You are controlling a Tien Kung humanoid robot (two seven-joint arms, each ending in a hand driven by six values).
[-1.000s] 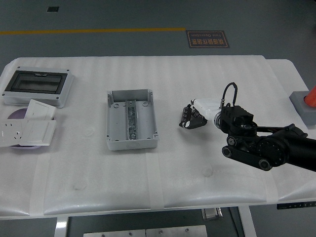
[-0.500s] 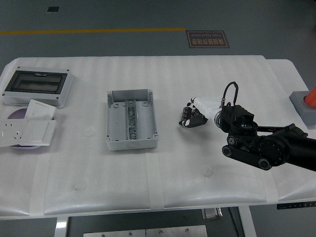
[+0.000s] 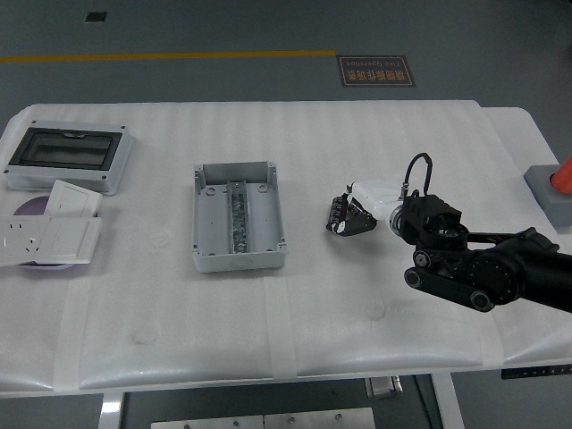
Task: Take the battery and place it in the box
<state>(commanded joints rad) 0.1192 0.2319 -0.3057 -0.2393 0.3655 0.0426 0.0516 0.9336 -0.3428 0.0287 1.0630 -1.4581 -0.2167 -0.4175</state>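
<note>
Battery [image 3: 343, 211], small and dark, within right hand [image 3: 350, 214] fingers.

My white table [image 3: 295, 152] carries an open grey box [image 3: 238, 218] near its middle. At nine o'clock from the box lie a grey lid with a dark window [image 3: 68, 156], a white square plate [image 3: 73, 199] and a white socket panel [image 3: 46, 241] partly covering a purple disc [image 3: 30, 207].

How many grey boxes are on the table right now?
2: an open grey box at the table's middle, and a lidded box with a dark window at the far left. None appears hidden.
</note>
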